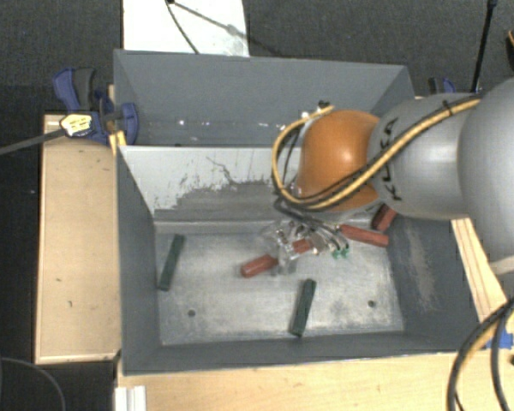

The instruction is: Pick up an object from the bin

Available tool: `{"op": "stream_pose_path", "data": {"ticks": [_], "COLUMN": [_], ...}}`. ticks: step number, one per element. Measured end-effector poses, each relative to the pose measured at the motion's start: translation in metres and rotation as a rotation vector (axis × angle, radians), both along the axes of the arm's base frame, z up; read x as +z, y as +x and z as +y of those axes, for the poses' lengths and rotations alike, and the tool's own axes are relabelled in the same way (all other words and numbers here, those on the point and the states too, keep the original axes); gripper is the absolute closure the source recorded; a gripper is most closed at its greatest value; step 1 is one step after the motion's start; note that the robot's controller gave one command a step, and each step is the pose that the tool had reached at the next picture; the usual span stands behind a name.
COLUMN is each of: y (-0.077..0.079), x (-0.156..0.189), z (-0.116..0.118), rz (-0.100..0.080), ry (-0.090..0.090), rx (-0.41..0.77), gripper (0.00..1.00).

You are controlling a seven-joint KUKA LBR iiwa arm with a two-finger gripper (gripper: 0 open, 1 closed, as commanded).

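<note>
Gripper (293, 248) is positioned low over the centre of the bin (138, 255) floor, just beside a red-brown cylinder (257, 267) — whether it is spread or closed cannot be determined. A dark green bar (302, 306) lies near.

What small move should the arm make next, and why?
Probably shift slightly toward the view's left and lower: the gripper sits just to the view's right of the reddish-brown stick lying in the bin, not centred over it.
</note>
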State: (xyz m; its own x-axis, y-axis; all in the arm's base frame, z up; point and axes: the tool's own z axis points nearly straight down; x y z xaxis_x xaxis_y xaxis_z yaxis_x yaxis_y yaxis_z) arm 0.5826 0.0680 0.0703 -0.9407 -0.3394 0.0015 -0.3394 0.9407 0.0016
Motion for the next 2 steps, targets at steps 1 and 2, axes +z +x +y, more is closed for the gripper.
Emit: {"op": "stream_pose_path", "data": {"ticks": [1, 2], "y": [0.001, 0.003], "x": [0.012, 0.042], "z": [0.000, 0.001], "rz": [-0.007, -0.009], "ry": [0.001, 0.001], "rx": [-0.004, -0.007], "gripper": [1.00, 1.00]}}
